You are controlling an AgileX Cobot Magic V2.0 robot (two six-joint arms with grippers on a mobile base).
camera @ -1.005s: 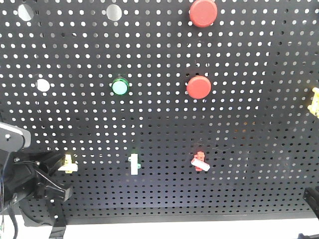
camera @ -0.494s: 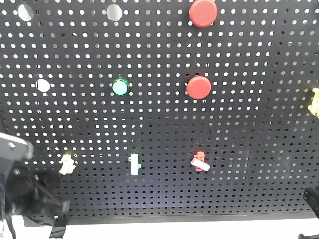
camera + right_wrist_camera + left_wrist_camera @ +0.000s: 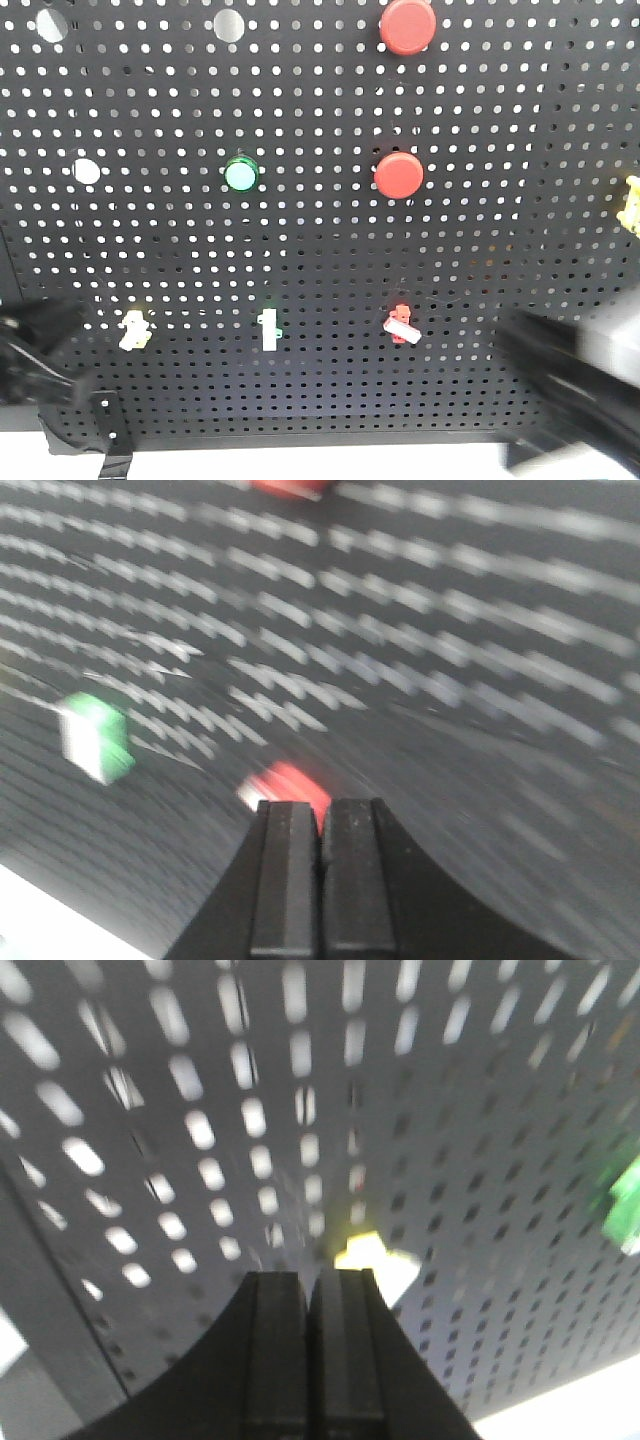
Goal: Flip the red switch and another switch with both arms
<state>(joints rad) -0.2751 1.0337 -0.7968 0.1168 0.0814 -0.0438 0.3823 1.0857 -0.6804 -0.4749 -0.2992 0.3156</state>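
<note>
- The left gripper (image 3: 310, 1290) has its fingers pressed together with nothing between them. The pale yellow switch (image 3: 375, 1260) shows just beyond the tips.
- The right gripper (image 3: 320, 815) has its fingers together and empty. The red switch (image 3: 285, 783), blurred, lies just beyond the tips.
- In the front view, both switches sit low on the black pegboard (image 3: 300, 250), with a white toggle (image 3: 269, 330) between them.
- The left arm (image 3: 40, 365) and right arm (image 3: 570, 375) are blurred at the lower corners, apart from the switches.

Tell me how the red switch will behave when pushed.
Probably stiff, then snaps over: the red switch has a short white lever. Its body looks fixed to the pegboard, so it shouldn't slide. Tiny target; the right hand could slip off.
</note>
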